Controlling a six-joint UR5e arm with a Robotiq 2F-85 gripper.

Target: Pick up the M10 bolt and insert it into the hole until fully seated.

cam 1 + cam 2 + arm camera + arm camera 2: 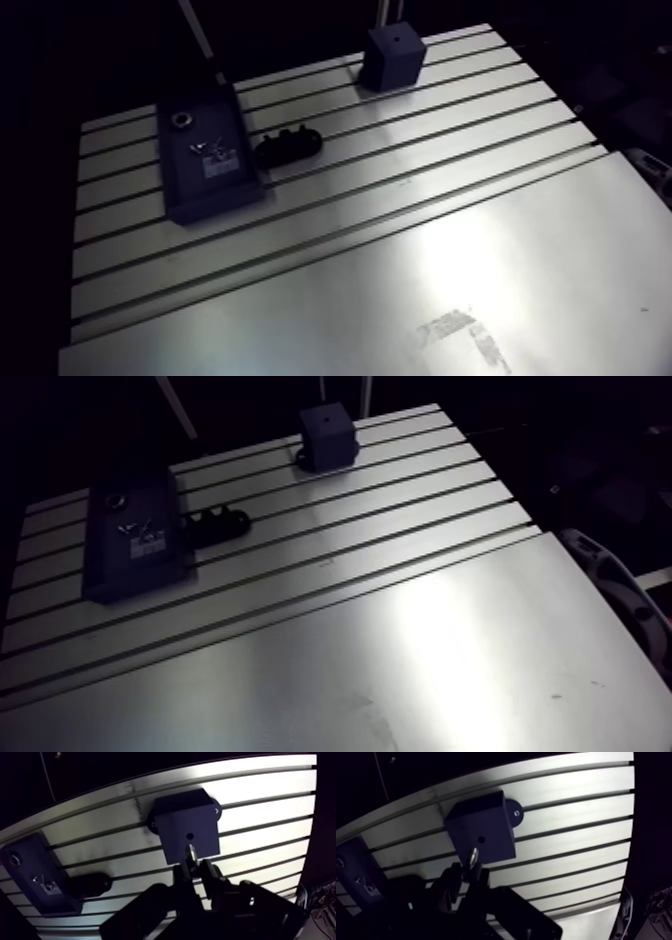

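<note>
Fingers (183, 871) of the gripper (195, 868) rise closest in the wrist view, clamped on the bolt (191, 853), whose shiny end sticks out ahead of them. The bolt hangs over the dark block (175, 822), its tip just short of the hole (189, 836) in the block's top face; whether it touches that face cannot be told. The block stands on the slotted table (450, 150), near its far edge. Well apart from the block lies a dark tray (200, 190) carrying a ring-shaped part (182, 119) and small metal pieces (212, 150). A black holder (287, 145) sits just beside the tray.
</note>
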